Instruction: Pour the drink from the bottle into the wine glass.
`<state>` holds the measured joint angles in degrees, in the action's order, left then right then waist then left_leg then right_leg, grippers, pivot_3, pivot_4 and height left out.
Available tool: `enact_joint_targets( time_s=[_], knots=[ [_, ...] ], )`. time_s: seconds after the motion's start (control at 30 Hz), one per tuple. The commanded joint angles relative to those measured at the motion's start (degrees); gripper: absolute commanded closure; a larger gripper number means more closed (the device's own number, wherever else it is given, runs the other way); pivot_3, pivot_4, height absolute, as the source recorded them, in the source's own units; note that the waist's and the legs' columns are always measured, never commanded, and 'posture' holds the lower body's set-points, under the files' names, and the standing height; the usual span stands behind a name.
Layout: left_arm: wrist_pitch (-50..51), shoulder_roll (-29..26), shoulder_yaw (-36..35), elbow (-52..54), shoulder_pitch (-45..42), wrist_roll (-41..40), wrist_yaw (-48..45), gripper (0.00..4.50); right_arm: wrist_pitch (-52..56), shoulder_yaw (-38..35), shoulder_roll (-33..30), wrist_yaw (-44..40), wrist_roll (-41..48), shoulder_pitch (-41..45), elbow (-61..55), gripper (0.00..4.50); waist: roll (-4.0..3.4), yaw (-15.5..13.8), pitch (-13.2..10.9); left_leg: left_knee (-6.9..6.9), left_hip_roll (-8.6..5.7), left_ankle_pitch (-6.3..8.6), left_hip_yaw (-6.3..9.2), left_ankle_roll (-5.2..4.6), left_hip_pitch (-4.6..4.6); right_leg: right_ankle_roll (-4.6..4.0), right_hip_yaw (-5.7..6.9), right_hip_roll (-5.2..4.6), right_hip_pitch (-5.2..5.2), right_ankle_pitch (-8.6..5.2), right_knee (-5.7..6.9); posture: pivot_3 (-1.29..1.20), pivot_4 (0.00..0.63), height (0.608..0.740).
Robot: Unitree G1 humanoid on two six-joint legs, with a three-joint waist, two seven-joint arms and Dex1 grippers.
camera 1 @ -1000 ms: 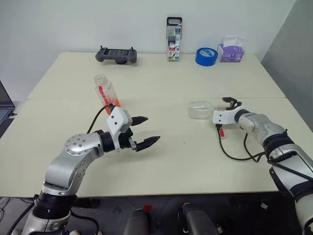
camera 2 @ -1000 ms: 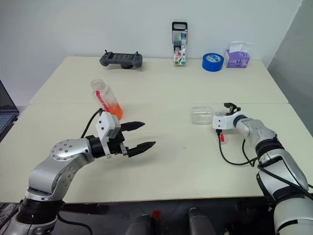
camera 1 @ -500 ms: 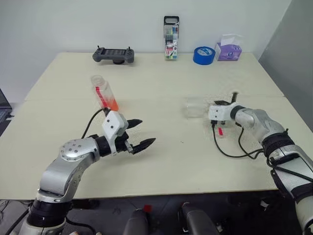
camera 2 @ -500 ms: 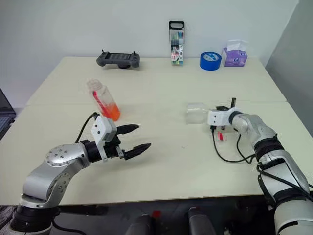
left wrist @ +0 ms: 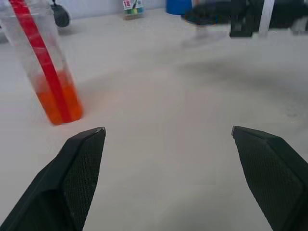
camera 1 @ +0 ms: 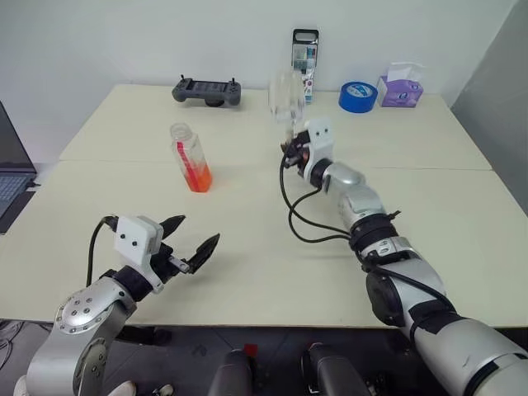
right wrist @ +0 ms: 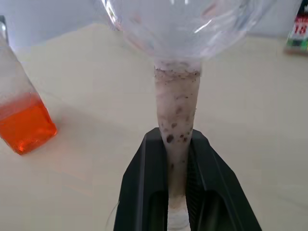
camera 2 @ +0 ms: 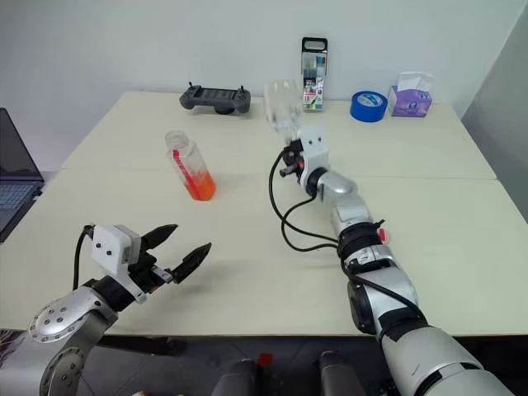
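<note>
The bottle (camera 1: 190, 156) stands upright on the table left of centre, its drink (camera 1: 198, 177) filling the lower part; it also shows in the left wrist view (left wrist: 45, 72). The wine glass (camera 1: 286, 97) is held upright above the table's middle, bowl up. My right gripper (camera 1: 291, 144) is shut on its stem (right wrist: 177, 110), to the right of the bottle. Near the front left edge my left gripper (camera 1: 190, 241) stands open with nothing between its fingers (left wrist: 82, 163), well short of the bottle.
Along the far edge lie a black game controller (camera 1: 206, 89), a tall pen pack (camera 1: 304, 54), a blue tape roll (camera 1: 358, 96) and a purple tissue box (camera 1: 402, 87). A laptop (camera 1: 12, 177) sits at the left. A black cable (camera 1: 301, 223) loops under my right arm.
My right gripper shut on the glass's stem and swung it from lying at the right to upright over the table's middle. My left gripper drew back toward the near left edge.
</note>
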<state>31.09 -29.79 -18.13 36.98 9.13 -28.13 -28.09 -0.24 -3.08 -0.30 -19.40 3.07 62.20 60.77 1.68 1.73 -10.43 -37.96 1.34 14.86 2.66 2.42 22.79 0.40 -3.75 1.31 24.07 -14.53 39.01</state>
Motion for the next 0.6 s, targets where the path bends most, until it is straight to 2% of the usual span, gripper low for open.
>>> enact_joint_targets(
  time_s=[0.03,0.2,0.37,0.47,0.6],
  knots=[
    [0.8,0.9,0.0,5.2,0.4,-1.0,2.4,0.00,-7.6,-0.4,0.3,4.7,-1.5,0.8,5.5,4.35,0.00,0.1,0.0,0.00,0.00,0.00,-0.09,0.00,0.00,0.02,-0.01,-0.09,0.01,0.01,-0.01,0.00,0.150,0.740],
    [0.3,0.8,-0.2,6.7,3.9,-1.1,2.4,0.00,-11.9,1.7,0.1,9.1,-5.4,-0.5,9.8,4.35,-0.02,0.6,0.0,0.06,0.07,0.00,-0.16,0.00,-0.08,0.04,-0.12,-0.11,0.04,0.03,0.04,0.00,0.150,0.740],
    [-0.4,0.7,-0.7,5.8,5.8,-2.2,1.1,0.00,-10.6,5.5,-3.2,8.7,-9.1,-8.5,6.7,4.35,-0.10,0.1,0.2,0.08,0.11,0.01,0.11,-0.01,-0.14,0.00,-0.02,0.00,-0.08,-0.01,0.04,0.00,0.150,0.740],
    [-1.2,0.4,-0.8,4.2,5.6,-1.9,0.0,0.00,-7.5,5.1,-5.5,5.6,-7.8,-16.4,-4.6,4.35,-0.12,-0.5,0.3,0.06,0.02,0.01,0.25,-0.01,-0.44,-0.01,0.11,0.00,-0.53,-0.05,-0.09,0.00,0.150,0.740],
    [-0.7,-0.1,-0.4,3.1,3.9,-1.9,-0.3,0.00,3.5,5.2,-6.3,3.2,-6.0,-26.0,-22.9,4.35,-0.16,-0.6,0.5,0.09,-0.22,0.02,0.28,-0.02,-0.80,0.12,0.10,-0.14,-0.91,-0.33,-0.09,0.00,0.150,0.740]
  ],
)
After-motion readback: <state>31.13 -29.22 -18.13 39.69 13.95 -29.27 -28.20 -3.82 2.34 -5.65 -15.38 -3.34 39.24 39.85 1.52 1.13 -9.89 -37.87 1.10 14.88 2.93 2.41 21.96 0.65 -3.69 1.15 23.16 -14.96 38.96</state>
